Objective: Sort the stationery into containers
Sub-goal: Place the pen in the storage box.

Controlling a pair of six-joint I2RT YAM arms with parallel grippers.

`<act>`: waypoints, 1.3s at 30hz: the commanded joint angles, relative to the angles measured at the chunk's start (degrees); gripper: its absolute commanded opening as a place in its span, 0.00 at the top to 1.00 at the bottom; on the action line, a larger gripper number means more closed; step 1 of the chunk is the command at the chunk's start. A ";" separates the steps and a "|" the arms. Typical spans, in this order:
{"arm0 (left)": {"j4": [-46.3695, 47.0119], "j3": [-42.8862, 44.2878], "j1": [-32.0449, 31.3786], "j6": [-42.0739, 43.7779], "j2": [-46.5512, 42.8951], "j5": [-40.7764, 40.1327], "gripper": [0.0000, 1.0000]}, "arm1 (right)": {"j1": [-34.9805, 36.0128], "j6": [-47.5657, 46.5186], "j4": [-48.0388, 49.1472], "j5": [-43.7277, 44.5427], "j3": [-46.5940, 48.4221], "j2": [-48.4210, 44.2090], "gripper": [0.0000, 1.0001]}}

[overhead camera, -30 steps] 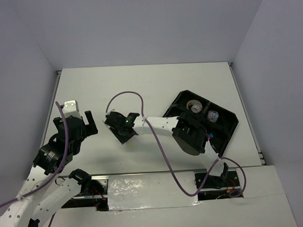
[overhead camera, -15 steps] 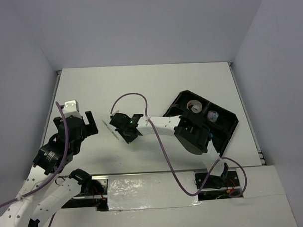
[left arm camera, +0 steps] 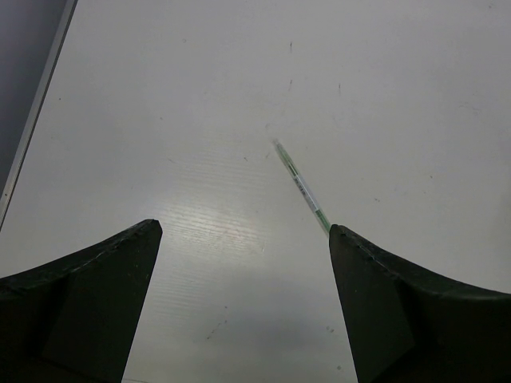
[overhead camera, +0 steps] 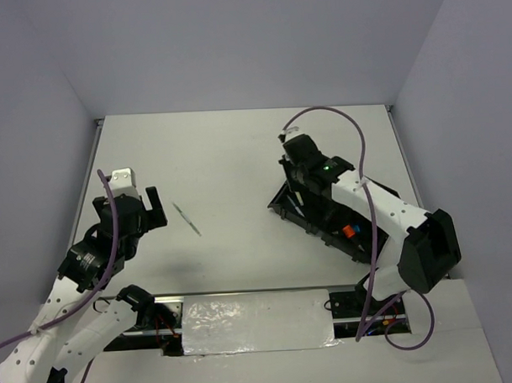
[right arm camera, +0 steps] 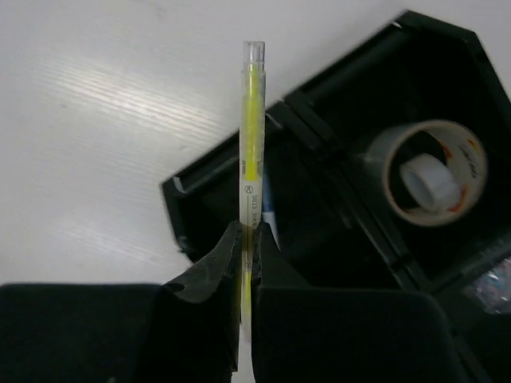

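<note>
My right gripper [right arm camera: 254, 239] is shut on a thin yellow pen [right arm camera: 253, 136] and holds it over the left end of the black organizer tray [right arm camera: 182, 194]. In the top view the right gripper [overhead camera: 303, 180] hangs above that end of the tray [overhead camera: 383, 205]. A clear tape roll [right arm camera: 432, 172] lies in a far compartment, and a blue pen [right arm camera: 269, 214] lies in the compartment under the yellow one. A thin green pen [overhead camera: 187, 219] lies on the table, and in the left wrist view [left arm camera: 302, 188] it runs behind the right finger. My left gripper [left arm camera: 243, 227] is open and empty above the table, also seen from above [overhead camera: 138, 197].
An orange-capped highlighter [overhead camera: 348, 231] lies in a near compartment of the tray. The white table [overhead camera: 221, 151] is walled on the left, far and right sides. The right arm's purple cable [overhead camera: 360, 154] arcs over the tray.
My right arm has swung from the table's middle-left over to the tray, carrying the yellow pen. The green pen it partly covered now shows fully on the table. The left arm has barely moved.
</note>
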 commanded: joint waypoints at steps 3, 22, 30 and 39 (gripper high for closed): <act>2.34 0.80 0.01 0.68 0.66 0.44 0.01 | -6.75 -5.22 -1.83 -1.59 -4.68 -4.04 0.93; -0.82 3.70 0.01 -3.79 9.71 0.17 0.01 | -8.70 -4.61 -1.30 -7.12 -5.13 -6.15 0.45; 9.45 -3.15 0.01 -18.29 16.19 6.51 0.01 | -5.11 -0.75 1.07 -17.05 -7.40 -14.67 0.35; 8.14 1.94 0.02 -32.62 37.73 -3.16 0.03 | 5.71 3.57 0.73 -15.57 -10.39 -23.56 0.18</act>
